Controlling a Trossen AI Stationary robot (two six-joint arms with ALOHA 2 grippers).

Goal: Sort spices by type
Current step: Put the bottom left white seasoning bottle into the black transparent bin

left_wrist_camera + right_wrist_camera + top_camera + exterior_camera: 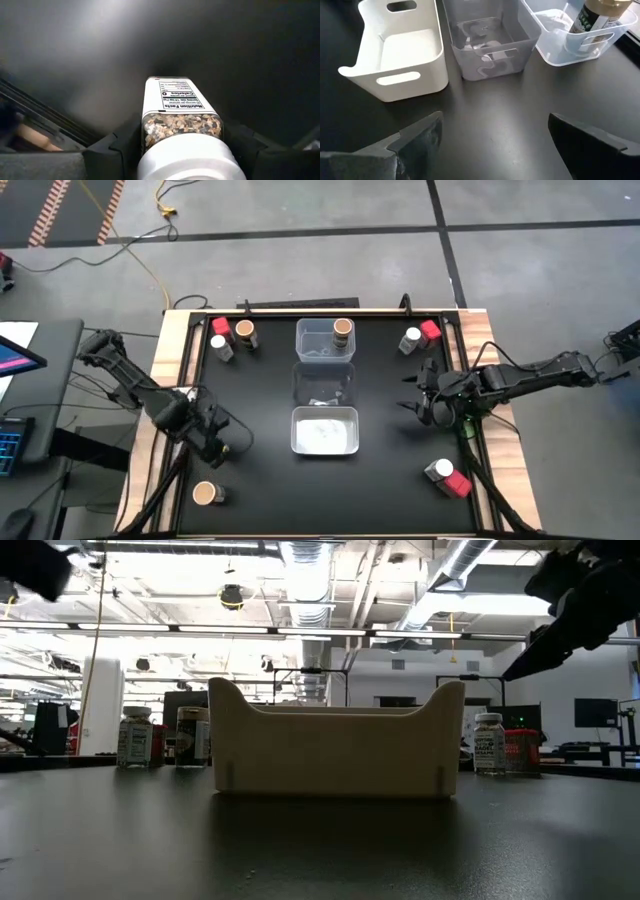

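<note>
My left gripper (218, 438) hangs over the table's near left part, shut on a white-topped spice jar (180, 107) with coarse grains inside. My right gripper (420, 402) (495, 135) is open and empty, raised right of the bins. Standing on their bases: a brown-topped jar (343, 328) in the far clear bin (310, 352); a red-topped (220, 327), a white-topped (220, 346) and a brown-topped jar (245, 332) at far left; a white (411, 340) and a red (430, 330) at far right; a white (438, 470) and a red (458, 484) at near right; a brown (207, 493) at near left. My left gripper pinches the white-topped jar between its two fingers (122, 147) on the glass shoulder (182, 125) just under the white cap. The jar lies along the fingers, cap toward the wrist and base pointing away. It is lifted clear of the table.
Three bins stand in a row down the table's middle: the far clear bin, a middle clear bin (300, 385) and a near white bin (296, 435), the last two without jars. Raised black rails (175, 350) run along the left and right edges. Bare black tabletop lies between bins and jar groups.
</note>
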